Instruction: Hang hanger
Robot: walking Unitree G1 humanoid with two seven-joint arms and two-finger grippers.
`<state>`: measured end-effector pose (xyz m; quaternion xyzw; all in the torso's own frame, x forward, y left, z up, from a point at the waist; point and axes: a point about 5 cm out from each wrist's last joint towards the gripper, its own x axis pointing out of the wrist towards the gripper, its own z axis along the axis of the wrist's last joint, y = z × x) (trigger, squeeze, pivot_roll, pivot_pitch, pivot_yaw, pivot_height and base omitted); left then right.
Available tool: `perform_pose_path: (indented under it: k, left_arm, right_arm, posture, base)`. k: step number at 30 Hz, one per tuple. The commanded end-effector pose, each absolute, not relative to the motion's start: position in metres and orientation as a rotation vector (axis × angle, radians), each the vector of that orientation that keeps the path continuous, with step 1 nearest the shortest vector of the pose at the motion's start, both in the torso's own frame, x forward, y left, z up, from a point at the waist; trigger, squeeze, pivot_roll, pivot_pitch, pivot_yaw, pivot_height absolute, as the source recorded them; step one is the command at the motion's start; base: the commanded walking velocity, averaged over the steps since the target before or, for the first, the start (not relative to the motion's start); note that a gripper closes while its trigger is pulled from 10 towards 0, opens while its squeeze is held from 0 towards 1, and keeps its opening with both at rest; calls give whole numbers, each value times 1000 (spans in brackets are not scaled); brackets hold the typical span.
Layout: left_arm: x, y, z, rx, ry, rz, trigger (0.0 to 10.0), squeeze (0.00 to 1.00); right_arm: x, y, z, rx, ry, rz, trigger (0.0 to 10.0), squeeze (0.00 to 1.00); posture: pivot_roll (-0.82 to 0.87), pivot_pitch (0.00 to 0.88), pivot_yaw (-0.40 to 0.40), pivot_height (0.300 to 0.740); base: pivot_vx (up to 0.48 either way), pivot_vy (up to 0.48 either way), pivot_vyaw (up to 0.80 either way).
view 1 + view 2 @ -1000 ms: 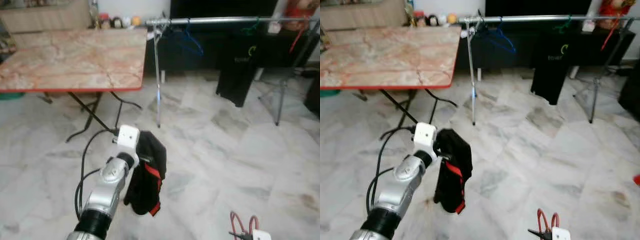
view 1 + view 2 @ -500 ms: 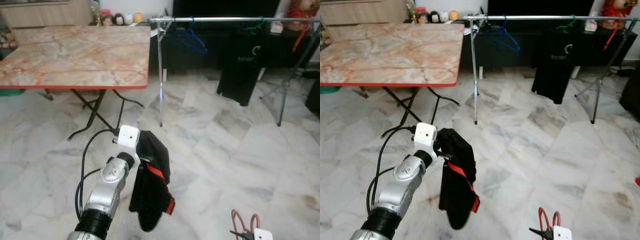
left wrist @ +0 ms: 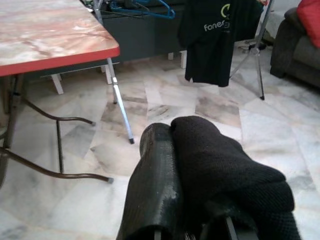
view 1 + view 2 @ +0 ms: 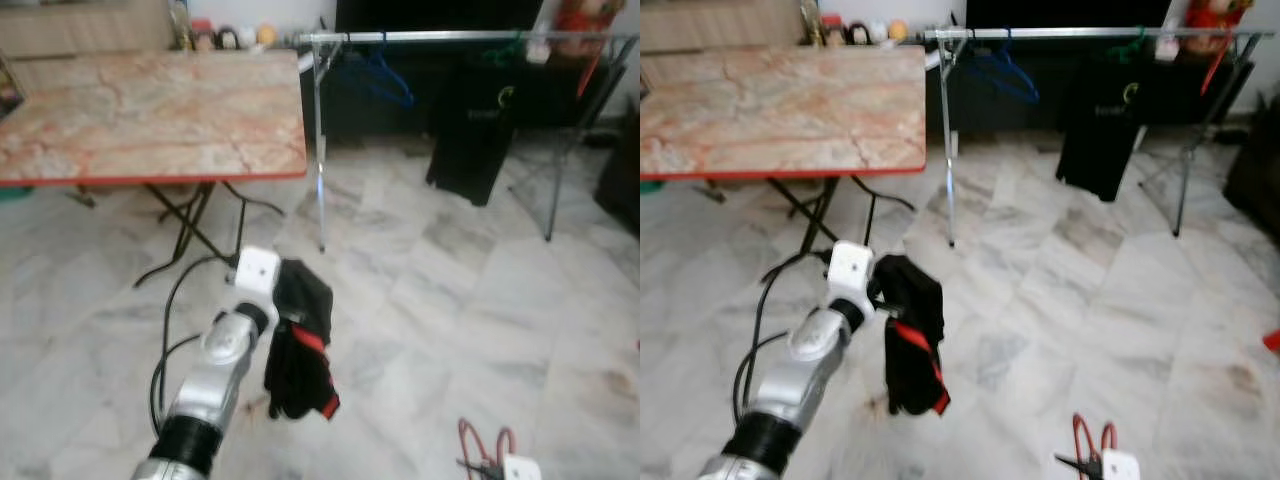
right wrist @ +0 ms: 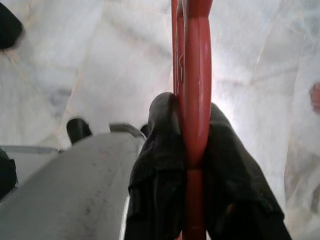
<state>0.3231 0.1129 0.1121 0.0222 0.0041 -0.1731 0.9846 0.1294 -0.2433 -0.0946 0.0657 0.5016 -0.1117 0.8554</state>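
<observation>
The left gripper [image 4: 285, 318] is closed on a black garment with red trim [image 4: 300, 352], which droops below it. The right gripper [image 5: 192, 150] pinches a red hanger [image 5: 196, 75] tight between both fingers — low over the marble floor [image 4: 450, 300]. Far ahead stands the clothes rail [image 4: 450, 37].

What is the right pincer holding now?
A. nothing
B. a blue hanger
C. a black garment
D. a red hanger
D: in the right wrist view the right pincer is shut on the red hanger, its two black fingers pressing on either side of it. The black garment hangs from the left pincer instead.
</observation>
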Motion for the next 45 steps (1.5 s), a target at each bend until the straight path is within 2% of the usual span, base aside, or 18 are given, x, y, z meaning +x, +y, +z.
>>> perform_pose_path:
  k: [1, 27, 45]
  left_arm:
    - [325, 106, 120, 53, -25, -368, 10000, 0]
    - [325, 107, 122, 55, -31, -369, 10000, 0]
    - [327, 107, 123, 57, -35, -364, 10000, 0]
  right_arm:
    - [129, -247, -94, 133, 1052, -241, 10000, 0]
    - [129, -245, -94, 138, 1050, -238, 10000, 0]
    - [130, -245, -94, 141, 1049, -233, 10000, 0]
  posture:
    - [-32, 0, 6, 740]
    - [-25, 0, 8, 740]
    - [-19, 0, 9, 740]
  base:
    - [0, 0, 0]
    - [0, 26, 0]
    - [0, 411, 0]
